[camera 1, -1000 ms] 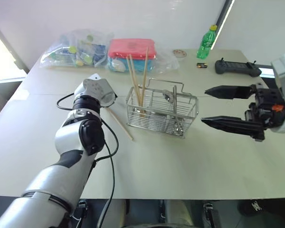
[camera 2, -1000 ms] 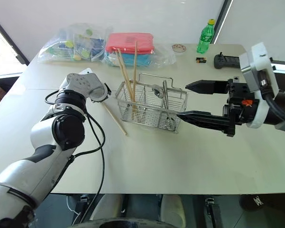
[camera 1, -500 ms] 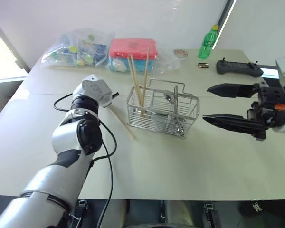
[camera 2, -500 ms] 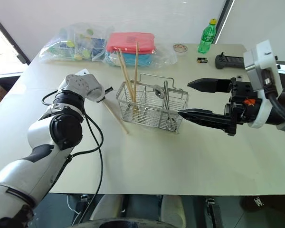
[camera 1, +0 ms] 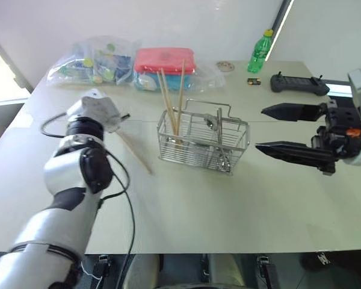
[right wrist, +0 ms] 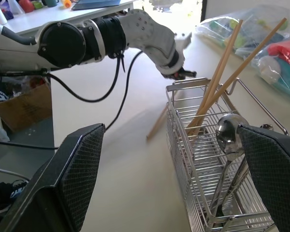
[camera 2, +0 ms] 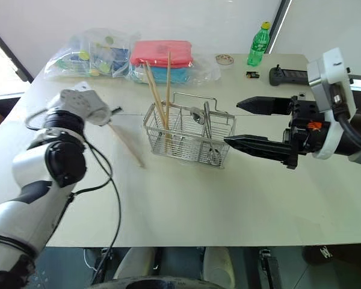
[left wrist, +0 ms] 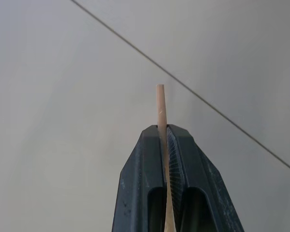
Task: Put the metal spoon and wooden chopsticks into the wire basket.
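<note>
The left pincer [left wrist: 165, 133] is closed on one wooden chopstick [left wrist: 160, 108], lifted above the desk [camera 1: 186, 205], left of the wire basket [camera 1: 202, 144]. Three other chopsticks [camera 1: 173, 105] stand in the basket's left end. The metal spoon [right wrist: 228, 135] stands inside it too. The right pincer [camera 1: 271, 129] is wide open, right of the basket.

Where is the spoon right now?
The spoon stands in the basket in the middle of the table, bowl end up, to the right of the chopsticks leaning there.
</note>
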Tool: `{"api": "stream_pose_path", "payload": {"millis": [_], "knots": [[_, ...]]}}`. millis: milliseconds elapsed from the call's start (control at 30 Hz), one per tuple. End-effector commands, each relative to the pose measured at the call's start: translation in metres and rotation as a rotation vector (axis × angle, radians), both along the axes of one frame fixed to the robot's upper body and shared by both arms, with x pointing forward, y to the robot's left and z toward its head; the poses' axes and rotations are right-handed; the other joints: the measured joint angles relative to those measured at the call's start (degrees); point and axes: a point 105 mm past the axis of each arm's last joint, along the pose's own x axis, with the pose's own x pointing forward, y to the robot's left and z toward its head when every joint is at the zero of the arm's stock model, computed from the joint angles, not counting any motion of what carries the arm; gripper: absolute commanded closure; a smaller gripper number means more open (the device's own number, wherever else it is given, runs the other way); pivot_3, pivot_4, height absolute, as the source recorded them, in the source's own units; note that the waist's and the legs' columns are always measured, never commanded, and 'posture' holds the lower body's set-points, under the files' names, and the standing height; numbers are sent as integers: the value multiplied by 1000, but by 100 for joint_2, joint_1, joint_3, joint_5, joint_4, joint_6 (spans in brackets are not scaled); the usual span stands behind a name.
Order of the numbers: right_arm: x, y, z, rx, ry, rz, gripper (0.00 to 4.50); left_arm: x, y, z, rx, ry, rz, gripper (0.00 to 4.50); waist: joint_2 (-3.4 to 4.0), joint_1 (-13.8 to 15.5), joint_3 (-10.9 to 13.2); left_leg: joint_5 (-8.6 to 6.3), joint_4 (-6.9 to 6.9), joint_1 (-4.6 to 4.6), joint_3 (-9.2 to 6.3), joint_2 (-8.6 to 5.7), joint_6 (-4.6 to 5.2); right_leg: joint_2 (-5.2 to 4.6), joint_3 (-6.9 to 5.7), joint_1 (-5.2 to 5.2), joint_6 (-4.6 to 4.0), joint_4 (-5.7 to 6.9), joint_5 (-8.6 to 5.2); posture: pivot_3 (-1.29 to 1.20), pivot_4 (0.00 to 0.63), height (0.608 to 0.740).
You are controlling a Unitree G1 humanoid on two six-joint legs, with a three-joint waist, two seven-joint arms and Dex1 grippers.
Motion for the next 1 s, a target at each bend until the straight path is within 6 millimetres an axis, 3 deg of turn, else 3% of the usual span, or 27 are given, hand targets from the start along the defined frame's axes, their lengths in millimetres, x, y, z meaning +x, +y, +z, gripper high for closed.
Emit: {"api": "stream_pose_path", "payload": {"millis": [33,100,133,167,267,333,433,500,600,700,800,1000], "knots": [[-2,-1,12,6,-60,-4,0,-1,46,37,173,-146,50,4432,0,9,0,0,0,-1,0,-1,0,-1,0,0,0,-1,0,0,150,692],[-2,-1,12,12,-54,-4,0,3,57,63,149,-306,60,4432,-1,72,1,-1,1,-3,0,-2,0,-4,0,1,0,-3,0,0,150,692],[-2,-1,12,14,-51,-3,0,11,49,81,101,-420,2,4432,-3,107,1,-1,3,-5,-1,-3,0,-4,0,1,-1,-4,0,0,150,692],[-2,-1,10,11,-44,-5,0,21,33,113,83,-589,-112,4432,-7,145,3,-1,6,-7,-4,-3,-1,-5,-3,3,-1,-6,0,0,150,692],[-4,-3,7,-1,-27,-4,0,26,-13,180,38,-907,-401,4432,-21,253,1,2,27,-51,-16,-3,-4,-5,-21,-15,-4,-13,2,0,150,692],[-5,-4,6,-15,-18,-1,0,10,-61,234,-94,-1139,-697,4432,-21,245,2,5,51,-93,-21,1,-6,-5,-38,-28,-5,-27,13,0,150,692],[-7,-6,7,-20,-13,-2,0,-25,-102,274,-178,-1301,-998,4432,-10,110,-3,3,44,-103,-6,5,2,-6,-36,-23,12,-80,47,0,150,692],[-6,-7,7,-23,-9,-11,0,-66,-140,298,-126,-1406,-1258,4432,5,23,-9,-3,36,-95,0,4,12,-9,-32,-16,16,-82,49,0,150,692],[-6,-8,6,-23,-6,-19,0,-102,-172,302,-95,-1440,-1456,4432,18,-92,-12,-2,10,-85,5,11,12,-3,-25,-19,17,-79,46,0,150,692],[-5,-10,5,-21,-6,-35,0,-123,-197,285,-72,-1401,-1605,4432,51,-122,-15,-3,11,-78,9,15,17,2,-19,-20,17,-82,46,0,150,692],[-6,-11,5,-20,-10,-46,0,-125,-207,265,-17,-1340,-1664,4432,64,-115,-21,-2,15,-64,12,17,20,8,-13,-16,14,-70,47,0,150,692],[-9,-13,3,-20,-9,-59,0,-113,-208,232,30,-1236,-1664,4432,67,-72,-23,17,31,-64,11,22,43,17,-12,-7,-9,-75,59,0,150,692]]}}
